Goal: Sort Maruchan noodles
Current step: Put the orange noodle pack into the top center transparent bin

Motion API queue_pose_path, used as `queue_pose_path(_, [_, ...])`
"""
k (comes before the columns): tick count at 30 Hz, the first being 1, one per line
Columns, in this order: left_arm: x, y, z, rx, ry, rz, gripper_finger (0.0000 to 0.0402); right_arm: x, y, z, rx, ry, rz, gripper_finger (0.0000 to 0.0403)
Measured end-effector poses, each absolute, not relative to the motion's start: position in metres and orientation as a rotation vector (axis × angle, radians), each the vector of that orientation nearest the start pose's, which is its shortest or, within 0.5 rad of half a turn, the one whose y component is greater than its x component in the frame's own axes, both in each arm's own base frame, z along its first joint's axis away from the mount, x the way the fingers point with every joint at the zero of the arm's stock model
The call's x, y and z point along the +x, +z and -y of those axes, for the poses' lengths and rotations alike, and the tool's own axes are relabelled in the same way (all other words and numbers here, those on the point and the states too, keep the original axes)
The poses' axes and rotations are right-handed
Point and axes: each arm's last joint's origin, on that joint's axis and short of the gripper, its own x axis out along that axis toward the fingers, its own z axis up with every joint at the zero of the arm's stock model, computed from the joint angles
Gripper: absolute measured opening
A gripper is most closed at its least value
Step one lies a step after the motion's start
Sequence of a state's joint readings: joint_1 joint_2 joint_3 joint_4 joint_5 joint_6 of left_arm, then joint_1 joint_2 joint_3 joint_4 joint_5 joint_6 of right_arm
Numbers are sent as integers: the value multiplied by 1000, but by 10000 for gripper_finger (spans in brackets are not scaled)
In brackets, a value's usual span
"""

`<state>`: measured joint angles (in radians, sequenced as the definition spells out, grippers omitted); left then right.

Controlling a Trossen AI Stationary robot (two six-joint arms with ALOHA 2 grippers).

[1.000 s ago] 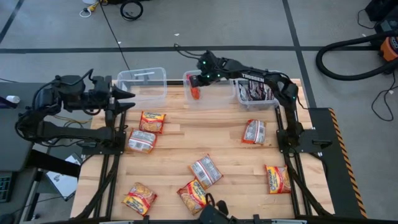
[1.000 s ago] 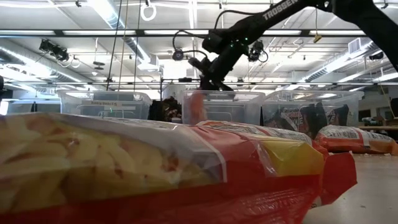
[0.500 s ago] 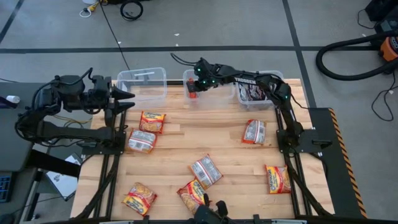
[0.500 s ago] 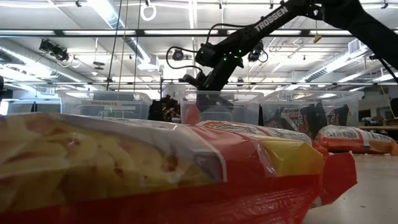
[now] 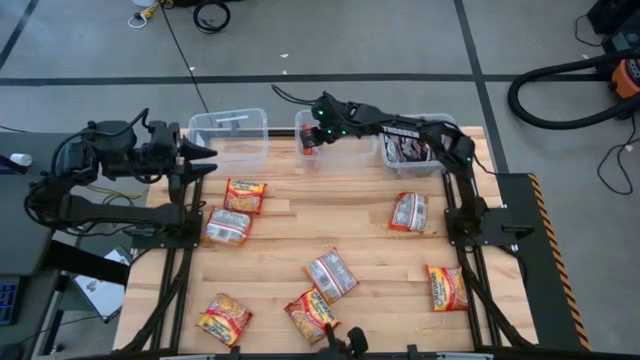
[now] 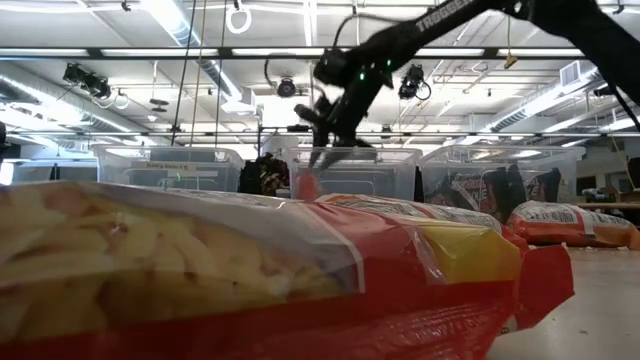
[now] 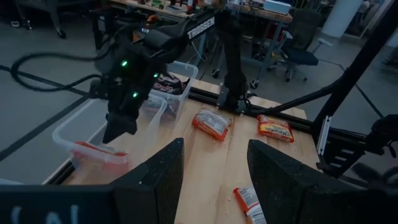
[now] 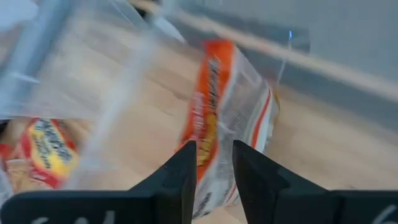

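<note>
Wooden table (image 5: 370, 255) carries three clear bins (image 5: 232, 135) and scattered noodle packets (image 5: 330, 273)

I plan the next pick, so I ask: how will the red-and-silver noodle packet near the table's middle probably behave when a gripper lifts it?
The red-and-silver packet lies flat and looks crinkly, so its wrapper is probably slippery and gives a little. It seems light for its size. Being flat, it should slide if pushed, not roll.

White "TROSSEN" lettering ran along the dark forearm link of the right arm (image 7: 202, 26) (partly cut off in the low view); the packet printing was too blurred to read.
</note>
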<state>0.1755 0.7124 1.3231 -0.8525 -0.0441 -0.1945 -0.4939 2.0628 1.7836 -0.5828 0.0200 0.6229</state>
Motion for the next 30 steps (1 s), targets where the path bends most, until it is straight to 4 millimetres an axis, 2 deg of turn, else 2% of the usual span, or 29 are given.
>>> queue_pose_path(4, [79, 444, -15, -199, 238, -205, 180, 398, 294, 190, 700, -719, -614, 109])
queue_pose_path(8, [79, 444, -15, -199, 239, -204, 180, 382, 333, 131, 610, -701, -672, 109])
queue_pose_path(10, [79, 444, -15, -199, 237, -204, 180, 369, 341, 98, 549, -728, -776, 109])
queue_pose_path(14, [79, 444, -15, -182, 226, -207, 180, 337, 341, 43, 464, -817, -1048, 109])
queue_pose_path(18, [80, 444, -15, -178, 213, -209, 180, 313, 326, 6, 445, -952, -1255, 110])
queue_pose_path(21, [80, 444, -14, -185, 184, -211, 180, 300, 301, -7, 524, -1050, -1314, 120])
queue_pose_path(26, [80, 442, -11, -204, 99, -235, 180, 282, 248, -5, 699, -1294, -1366, 175])
queue_pose_path(30, [79, 440, -11, -209, 89, -263, 180, 272, 223, 4, 843, -1464, -1387, 221])
